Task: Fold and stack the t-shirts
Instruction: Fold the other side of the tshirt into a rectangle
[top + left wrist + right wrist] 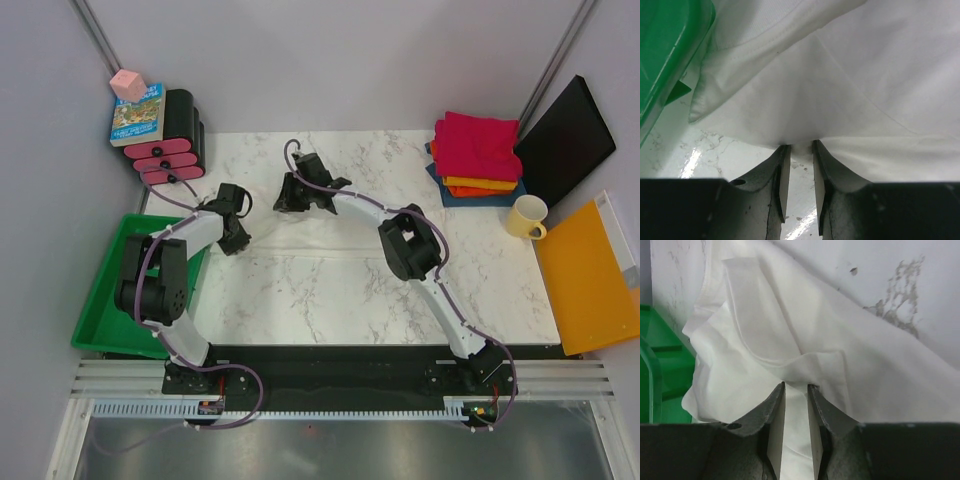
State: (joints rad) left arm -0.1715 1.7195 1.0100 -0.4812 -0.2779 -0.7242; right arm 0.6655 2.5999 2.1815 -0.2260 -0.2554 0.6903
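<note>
While the left gripper point(801, 149) and right gripper point(796, 387) each pinch the shirt point(855, 75) narrowly, 3 folded tees point(477, 147) sit stacked.

We see a white marble-patterned table point(330, 300) with an off-white t-shirt point(790, 330) lying wrinkled on its far left part, just beside a green bin point(125, 290) at the left edge. In the far right corner lies a stack of folded t-shirts point(478, 155), dark blue lowest, orange above it and magenta on top. A yellow mug point(527, 216) stands upright near the stack.
</note>
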